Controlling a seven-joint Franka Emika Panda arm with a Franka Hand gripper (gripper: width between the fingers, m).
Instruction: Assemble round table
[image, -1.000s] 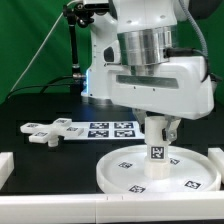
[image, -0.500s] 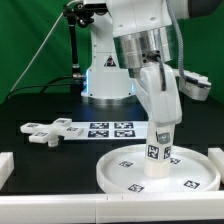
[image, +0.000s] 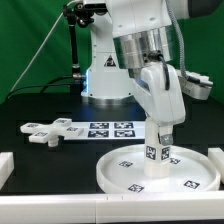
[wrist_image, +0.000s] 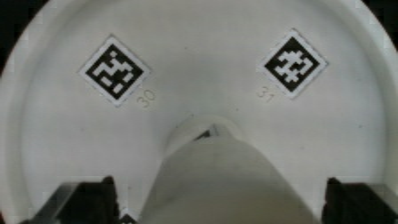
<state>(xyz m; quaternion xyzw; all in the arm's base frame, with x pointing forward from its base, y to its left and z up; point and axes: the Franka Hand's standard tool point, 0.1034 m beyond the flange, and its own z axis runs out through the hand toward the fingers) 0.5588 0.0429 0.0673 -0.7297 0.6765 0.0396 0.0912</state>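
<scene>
The round disc (image: 118, 172) lies flat at the front of the table, rim up. The short cylinder leg (image: 157, 160) stands upright at its centre. My gripper (image: 160, 138) points straight down over the leg, with its fingers on either side of the leg's top. In the wrist view the leg (wrist_image: 222, 175) rises between the two dark fingertips (wrist_image: 93, 200). A thin strip of disc (wrist_image: 196, 40) shows between each finger and the leg, so the jaws stand open around it. The cross-shaped base (image: 45, 130) lies on the table towards the exterior view's left.
The marker board (image: 112, 128) lies behind the disc, next to the base. White blocks stand at the exterior view's left edge (image: 5, 165) and right edge (image: 215, 155). The arm's pedestal (image: 105, 85) is at the back.
The wrist has turned over the leg, so the hand now shows its narrow side. In the last half second it barely moved. The leg stays upright on the disc.
</scene>
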